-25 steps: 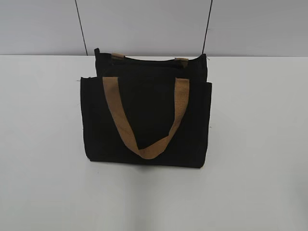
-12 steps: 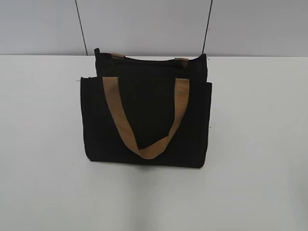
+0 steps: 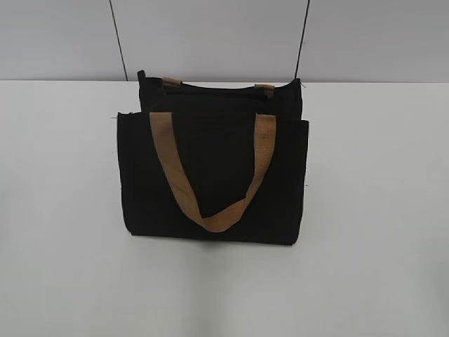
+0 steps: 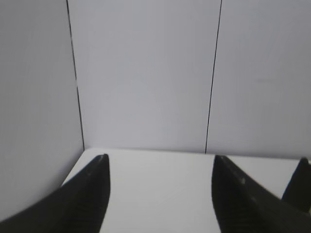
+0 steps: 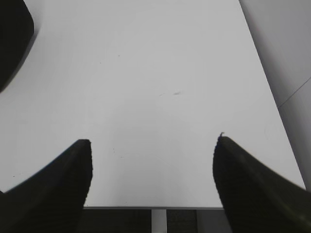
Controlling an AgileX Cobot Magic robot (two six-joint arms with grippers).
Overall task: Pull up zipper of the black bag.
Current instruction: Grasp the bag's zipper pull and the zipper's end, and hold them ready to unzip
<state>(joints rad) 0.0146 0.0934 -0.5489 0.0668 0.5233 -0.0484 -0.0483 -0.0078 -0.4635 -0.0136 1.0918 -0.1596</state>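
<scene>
The black bag (image 3: 210,175) stands upright in the middle of the white table (image 3: 372,210), its front pocket panel facing the camera. One tan handle (image 3: 210,210) hangs down over the front. The zipper (image 3: 217,86) runs along the top edge between the tan strap ends; I cannot make out its silver pull tab. Neither gripper shows in the exterior view. My left gripper (image 4: 161,157) is open and empty over bare table, facing the wall. My right gripper (image 5: 153,140) is open and empty over the table's edge. A black corner of the bag (image 5: 12,39) shows at the upper left of the right wrist view.
Grey wall panels (image 3: 210,35) with dark seams stand behind the table. The table's edge (image 5: 150,208) lies just under my right gripper. A dark shape (image 4: 300,182) sits at the right edge of the left wrist view.
</scene>
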